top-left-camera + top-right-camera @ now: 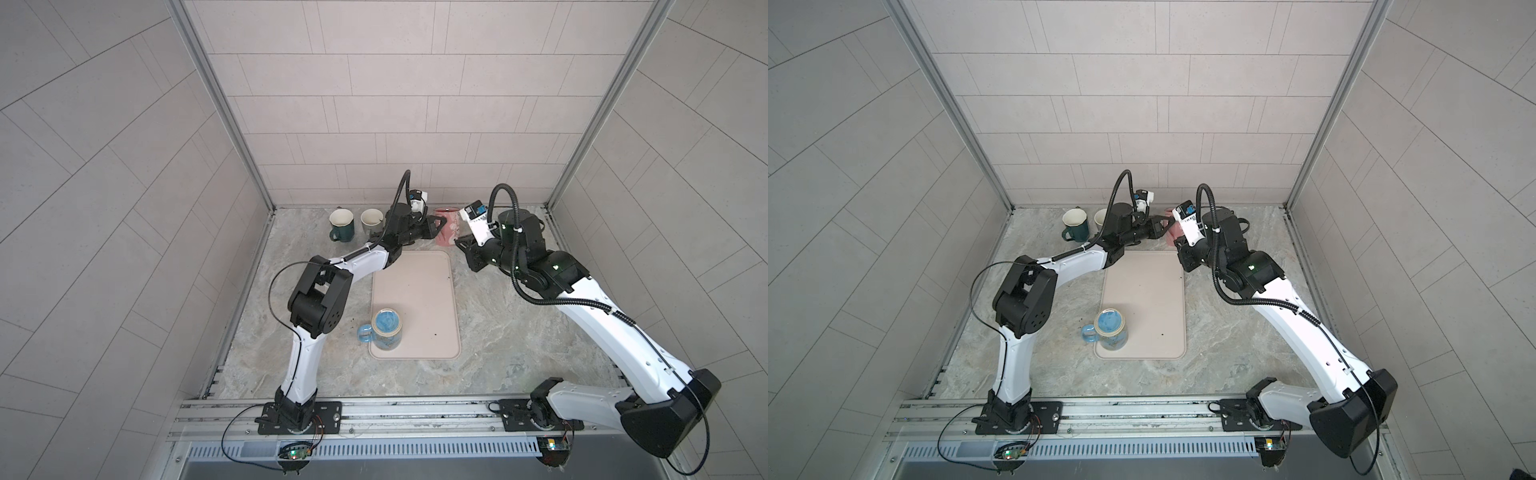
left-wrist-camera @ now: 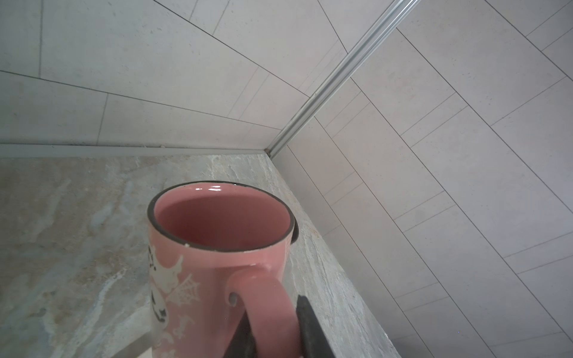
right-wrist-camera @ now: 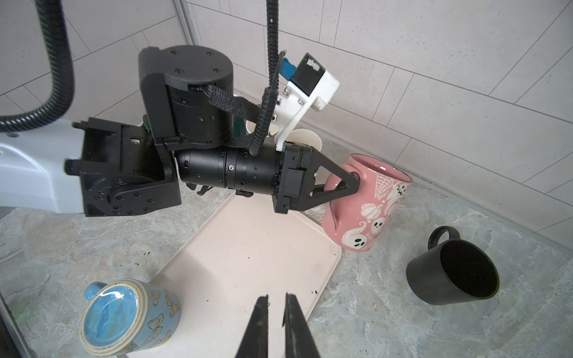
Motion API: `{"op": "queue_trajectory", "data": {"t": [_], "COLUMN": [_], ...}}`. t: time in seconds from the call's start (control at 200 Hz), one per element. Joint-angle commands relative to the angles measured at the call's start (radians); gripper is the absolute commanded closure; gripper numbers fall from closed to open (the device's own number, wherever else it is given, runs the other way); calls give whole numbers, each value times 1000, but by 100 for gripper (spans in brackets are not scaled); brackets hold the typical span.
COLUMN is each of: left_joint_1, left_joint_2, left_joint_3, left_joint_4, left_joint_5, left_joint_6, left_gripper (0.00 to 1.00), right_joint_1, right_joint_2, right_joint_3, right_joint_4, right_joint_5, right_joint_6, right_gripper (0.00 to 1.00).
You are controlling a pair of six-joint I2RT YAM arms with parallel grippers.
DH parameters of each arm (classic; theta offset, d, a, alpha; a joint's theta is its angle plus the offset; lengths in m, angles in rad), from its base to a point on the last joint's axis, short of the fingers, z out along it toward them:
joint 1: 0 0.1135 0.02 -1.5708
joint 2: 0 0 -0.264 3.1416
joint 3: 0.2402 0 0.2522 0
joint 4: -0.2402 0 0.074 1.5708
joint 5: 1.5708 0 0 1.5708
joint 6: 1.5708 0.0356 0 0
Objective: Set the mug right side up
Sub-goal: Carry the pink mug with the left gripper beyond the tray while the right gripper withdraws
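Standing upright, a black mug (image 3: 452, 272) shows clearly only in the right wrist view. There are five mugs in all: that one, a blue mug (image 1: 386, 328), a green mug (image 1: 341, 226), a cream mug (image 1: 371, 222) and the pink mug (image 3: 369, 204). There is one tray (image 1: 424, 291). The pink mug, printed with white ghosts, stands mouth-up at the back of the tabletop (image 1: 498, 332), its handle pinched in the left tool (image 3: 352, 185). The right tool (image 3: 277, 299) hangs nearly closed and empty.

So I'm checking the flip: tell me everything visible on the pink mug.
The pink mug looks glazed ceramic, with white ghosts, pumpkins and cobwebs, a dark rim and pink inside. It stands mouth up on the table, just past the tray's far corner. The left gripper is shut on its handle.
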Motion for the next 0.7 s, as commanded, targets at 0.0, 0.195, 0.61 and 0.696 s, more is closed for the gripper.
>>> {"op": "queue_trajectory", "data": {"t": [0.0,0.195,0.61,0.696], "left_joint_1": [2,1,2,4], "left_joint_2": [11,79,155,168], "left_joint_3": [36,55,45,36], "left_joint_4": [252,346,453,476], "left_joint_5": [-50,-90,-150,-166], "left_joint_6": [55,67,135,147], "left_gripper": [100,100,100,100], "right_joint_1": [-13,-28,-56,-59], "right_joint_2": [-3,11,44,47], "right_joint_3": [-4,-11,-9,-11], "right_joint_4": [34,44,59,60], "right_joint_5": [-23,-37,-65,-66], "right_joint_6": [19,28,31,32], "right_gripper": [88,88,90,90]}}
